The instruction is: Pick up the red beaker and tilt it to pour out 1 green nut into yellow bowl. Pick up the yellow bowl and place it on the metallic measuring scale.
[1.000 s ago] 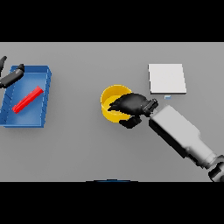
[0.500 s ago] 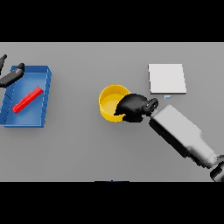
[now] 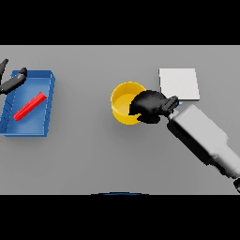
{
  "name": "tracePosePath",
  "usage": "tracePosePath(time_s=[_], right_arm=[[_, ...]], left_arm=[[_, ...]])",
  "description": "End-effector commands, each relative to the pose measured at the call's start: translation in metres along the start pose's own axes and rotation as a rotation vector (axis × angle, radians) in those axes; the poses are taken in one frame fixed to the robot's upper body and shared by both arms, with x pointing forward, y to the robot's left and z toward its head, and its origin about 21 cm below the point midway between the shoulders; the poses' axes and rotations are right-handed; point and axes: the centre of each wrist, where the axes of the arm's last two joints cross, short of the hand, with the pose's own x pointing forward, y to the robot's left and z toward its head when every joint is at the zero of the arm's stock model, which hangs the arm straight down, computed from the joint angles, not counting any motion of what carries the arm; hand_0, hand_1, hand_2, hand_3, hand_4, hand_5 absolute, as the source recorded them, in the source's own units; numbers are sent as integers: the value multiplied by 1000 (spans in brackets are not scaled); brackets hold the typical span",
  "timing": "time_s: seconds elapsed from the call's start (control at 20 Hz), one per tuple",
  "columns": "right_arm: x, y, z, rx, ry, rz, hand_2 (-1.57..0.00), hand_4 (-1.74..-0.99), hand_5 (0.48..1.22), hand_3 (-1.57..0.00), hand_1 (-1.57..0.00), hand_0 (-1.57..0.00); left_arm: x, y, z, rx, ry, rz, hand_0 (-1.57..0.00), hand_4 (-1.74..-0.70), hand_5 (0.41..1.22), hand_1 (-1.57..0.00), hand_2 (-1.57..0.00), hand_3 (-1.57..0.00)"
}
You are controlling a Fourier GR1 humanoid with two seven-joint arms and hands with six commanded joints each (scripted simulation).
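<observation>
The yellow bowl (image 3: pixel 123 101) is at the table's middle. My right hand (image 3: pixel 150 106) is curled over its right rim and grips it. The metallic measuring scale (image 3: pixel 178 83), a flat pale square, lies just right of and behind the bowl. The red beaker (image 3: pixel 29 106) lies on its side in a blue tray (image 3: pixel 46 110) at the far left. My left hand (image 3: pixel 13 81) is open at the tray's far left corner and is apart from the beaker. I see no green nut in the bowl or elsewhere.
The blue tray takes up the table's left edge. My right forearm (image 3: pixel 204 138) runs from the lower right toward the bowl, passing just in front of the scale.
My right hand has closed further onto the bowl's rim, and the bowl has shifted slightly farther away and to the right with it. The left hand and beaker have not moved.
</observation>
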Motion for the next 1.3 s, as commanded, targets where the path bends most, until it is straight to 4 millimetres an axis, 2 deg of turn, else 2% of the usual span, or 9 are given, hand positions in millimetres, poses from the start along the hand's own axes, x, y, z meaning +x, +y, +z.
tracePosePath(time_s=[0.0,0.25,0.3,0.35,0.55,0.65,1.0,1.15,1.25], right_arm=[[-2,-3,5,-10,19,5,-1451,-1736,1218,-1204,-1558,-1558],[-6,-7,25,-40,80,0,-1507,-1739,1219,-1179,-1567,-1567],[-12,-11,31,-46,110,-6,-1520,-1740,1219,-1179,-1567,-1520],[-16,-12,35,-48,147,-9,-1518,-1740,1220,-1177,-1568,-1530],[-37,-26,48,-133,207,-4,-1517,-1741,1220,-1166,-1570,-1554],[-53,-26,54,-167,244,-5,-1533,-1741,1221,-1156,-1570,-1560],[-104,-13,60,-200,391,-64,-1551,-1741,1221,-1154,-1571,-1569],[-119,-4,58,-204,436,-102,-1517,-1741,1221,-1170,-1571,-1570],[-127,1,56,-204,452,-113,-1475,-1741,1221,-1206,-1571,-1570]], left_arm=[[3,2,-1,-9,-1,5,1,-780,702,1,1,1],[2,3,1,-2,1,30,1,-799,704,1,1,1],[2,3,0,-3,2,28,1,-800,704,1,1,1],[4,9,1,2,-1,27,1,-806,703,1,1,1],[5,7,3,-6,19,49,1,-831,728,1,1,1],[5,4,3,-10,21,49,1,-837,737,1,1,1],[6,5,10,-8,32,60,1,-853,761,1,1,1],[9,7,12,-9,50,57,1,-862,773,1,1,1],[12,1,9,-7,57,50,1,-863,784,1,1,1]])
